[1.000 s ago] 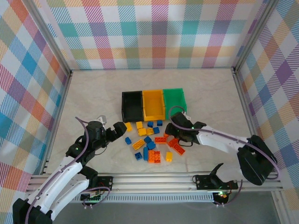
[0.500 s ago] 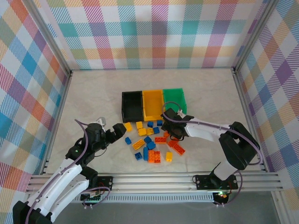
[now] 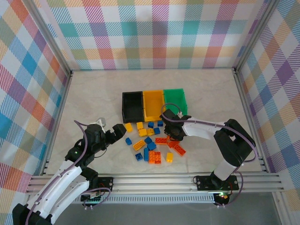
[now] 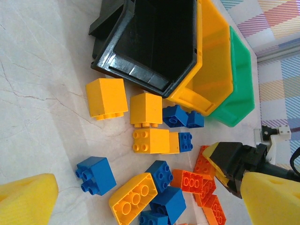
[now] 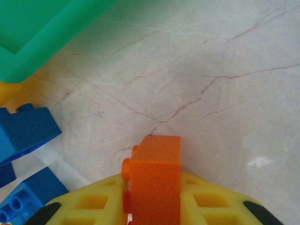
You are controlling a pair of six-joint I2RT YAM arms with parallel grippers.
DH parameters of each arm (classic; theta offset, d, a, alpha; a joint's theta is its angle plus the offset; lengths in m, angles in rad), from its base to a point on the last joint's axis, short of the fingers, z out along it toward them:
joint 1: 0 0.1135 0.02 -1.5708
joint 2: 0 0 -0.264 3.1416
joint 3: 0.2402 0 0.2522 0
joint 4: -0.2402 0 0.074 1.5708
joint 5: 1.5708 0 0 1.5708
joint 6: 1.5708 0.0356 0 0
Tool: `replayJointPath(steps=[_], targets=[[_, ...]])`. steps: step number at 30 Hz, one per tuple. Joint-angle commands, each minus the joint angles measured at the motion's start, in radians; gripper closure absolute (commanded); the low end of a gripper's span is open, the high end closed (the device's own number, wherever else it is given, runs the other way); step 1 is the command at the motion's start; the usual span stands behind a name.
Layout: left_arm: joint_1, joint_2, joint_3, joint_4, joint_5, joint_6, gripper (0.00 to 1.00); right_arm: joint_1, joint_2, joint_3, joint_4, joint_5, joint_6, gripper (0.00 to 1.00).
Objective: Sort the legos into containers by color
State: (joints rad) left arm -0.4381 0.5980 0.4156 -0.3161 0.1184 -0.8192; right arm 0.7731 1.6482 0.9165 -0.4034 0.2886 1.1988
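- Right gripper (image 3: 171, 132) pinches an orange brick (image 5: 154, 178) at 6 o'clock of the green bin (image 3: 175, 99).
- Left gripper (image 3: 112, 133) is spread and holds nothing.
- The containers (image 3: 153, 105) appear empty; the legos (image 3: 150, 145) lie unsorted at 6 o'clock of them.

A pale tabletop (image 5: 211, 70) with fine reddish veins lies under the right gripper (image 5: 152, 206). Pastel checked walls (image 3: 150, 33) stand well apart from it.

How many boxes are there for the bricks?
3, side by side: the black plastic bin on the left, the yellow plastic bin in the middle, the green plastic bin on the right.
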Motion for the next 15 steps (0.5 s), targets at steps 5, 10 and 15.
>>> replayJointPath(steps=[5,10,15], targets=[[-0.007,-0.003,0.053,-0.020,-0.003,-0.007,0.00,0.006,-0.124,-0.002,-0.004,0.033,-0.106,0.84],[-0.007,0.036,0.103,-0.097,-0.048,0.007,0.00,0.004,-0.292,-0.016,-0.025,0.088,-0.312,0.82],[-0.007,0.105,0.164,-0.170,-0.057,0.046,0.00,-0.106,-0.262,0.123,-0.072,0.005,-0.548,0.81]])
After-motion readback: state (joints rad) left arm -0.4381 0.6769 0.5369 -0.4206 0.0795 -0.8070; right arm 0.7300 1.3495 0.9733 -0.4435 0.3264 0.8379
